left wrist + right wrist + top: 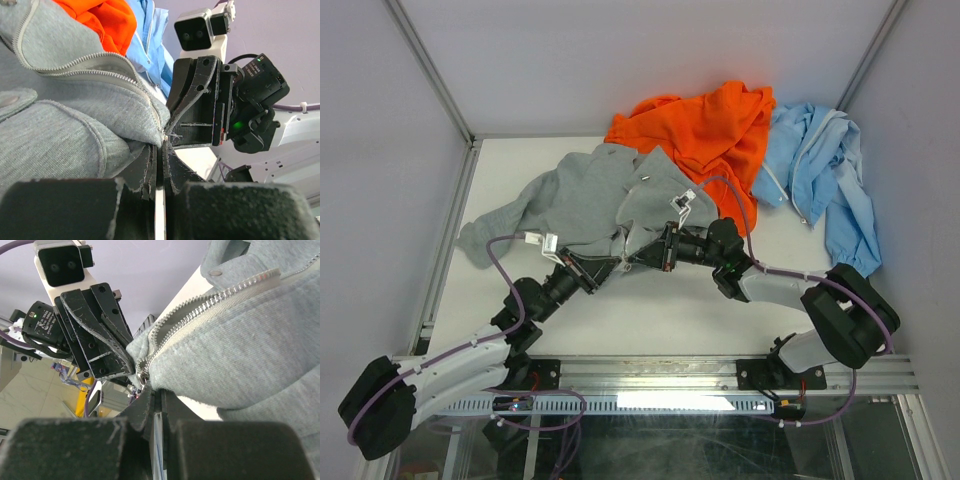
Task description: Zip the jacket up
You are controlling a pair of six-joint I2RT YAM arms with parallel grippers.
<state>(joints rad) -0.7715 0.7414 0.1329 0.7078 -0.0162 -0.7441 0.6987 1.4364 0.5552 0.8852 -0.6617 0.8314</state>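
The jacket (590, 195) lies spread on the table (660, 310), left of centre, with one sleeve extending toward the left edge and its lower hem facing the arm bases. Its zipper (210, 302) is unfastened: in both wrist views the two rows of pale teeth diverge from a common point at the hem and run apart up the front. The left fingers (140, 175) are closed, pinching a fold of grey fleece at the hem immediately beside the lower end of the zipper. The right fingers (142, 412) are likewise closed on the hem fabric at the base of the zipper. In the top view the two sets of fingers point toward each other and meet tip to tip at the hem, the left arm reaching in from the left and the right arm from the right. Whether either set grips the slider itself cannot be determined. An orange garment (705, 125) lies bunched at the far edge, overlapping the upper right part of the jacket. A light blue jacket (825, 175) lies just beside it in the far right corner.
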